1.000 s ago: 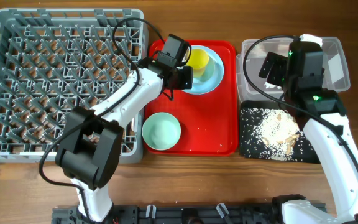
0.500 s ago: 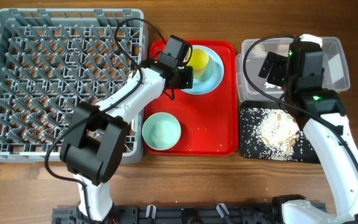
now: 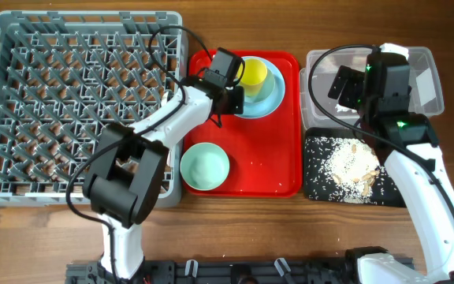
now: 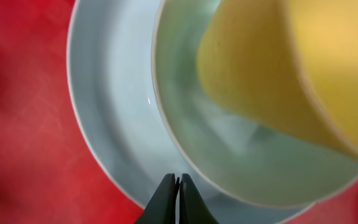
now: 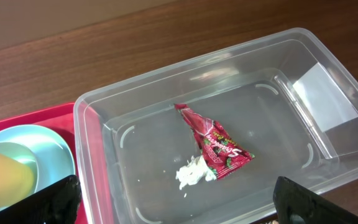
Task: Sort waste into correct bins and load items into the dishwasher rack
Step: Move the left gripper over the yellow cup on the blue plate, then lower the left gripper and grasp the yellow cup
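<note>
A yellow cup (image 3: 252, 72) stands in a mint bowl (image 4: 229, 155) on the pale blue plate (image 3: 270, 99), at the back of a red tray (image 3: 274, 170). My left gripper (image 3: 232, 93) is shut, its fingertips (image 4: 177, 185) over the plate's left rim (image 4: 110, 124). A second mint bowl (image 3: 204, 166) sits at the tray's front left. My right gripper (image 3: 345, 85) is wide open (image 5: 185, 205) above the clear tub (image 5: 166, 73), which holds the red wrapper (image 5: 216, 143) and white tissue (image 5: 191, 174). Rice scraps (image 3: 351, 164) lie in the black tray (image 3: 315, 185). The fork and spoon are out of view.
The grey dishwasher rack (image 3: 77, 102) fills the left side, touching the red tray's left edge. The clear tub (image 3: 426, 57) and black tray stand right of the red tray. Bare wooden table shows along the front.
My left gripper has moved down toward the plate, and its arm has swung a little. The right arm has not moved.
</note>
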You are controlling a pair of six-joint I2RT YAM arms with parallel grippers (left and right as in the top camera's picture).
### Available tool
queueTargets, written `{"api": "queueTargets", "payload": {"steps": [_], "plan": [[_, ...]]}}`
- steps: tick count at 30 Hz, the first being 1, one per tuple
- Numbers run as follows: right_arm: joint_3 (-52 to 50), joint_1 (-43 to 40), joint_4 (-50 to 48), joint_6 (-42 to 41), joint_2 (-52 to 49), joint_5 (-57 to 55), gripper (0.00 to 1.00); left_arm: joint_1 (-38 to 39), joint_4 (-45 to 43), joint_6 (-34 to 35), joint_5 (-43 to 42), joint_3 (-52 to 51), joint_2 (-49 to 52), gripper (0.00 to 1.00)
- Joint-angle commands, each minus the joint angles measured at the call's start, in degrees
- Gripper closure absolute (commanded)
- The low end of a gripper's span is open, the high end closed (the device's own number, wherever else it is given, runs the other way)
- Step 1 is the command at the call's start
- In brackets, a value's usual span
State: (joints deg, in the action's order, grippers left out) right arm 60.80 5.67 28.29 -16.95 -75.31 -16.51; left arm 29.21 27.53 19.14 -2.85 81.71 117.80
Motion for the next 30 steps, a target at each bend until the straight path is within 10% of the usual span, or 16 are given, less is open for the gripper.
{"api": "queueTargets", "payload": {"steps": [1,30], "plan": [[0.7,-0.3,0.0,0.4,-0.7,0.5,0.00,0.3,-1.1,-0.9,1.0,0.0,3.4,0.96],[0.7,-0.3,0.0,0.4,-0.7,0.5,0.00,0.2,26.2,-0.7,-4.6,0.1,-2.0,0.96]]}}
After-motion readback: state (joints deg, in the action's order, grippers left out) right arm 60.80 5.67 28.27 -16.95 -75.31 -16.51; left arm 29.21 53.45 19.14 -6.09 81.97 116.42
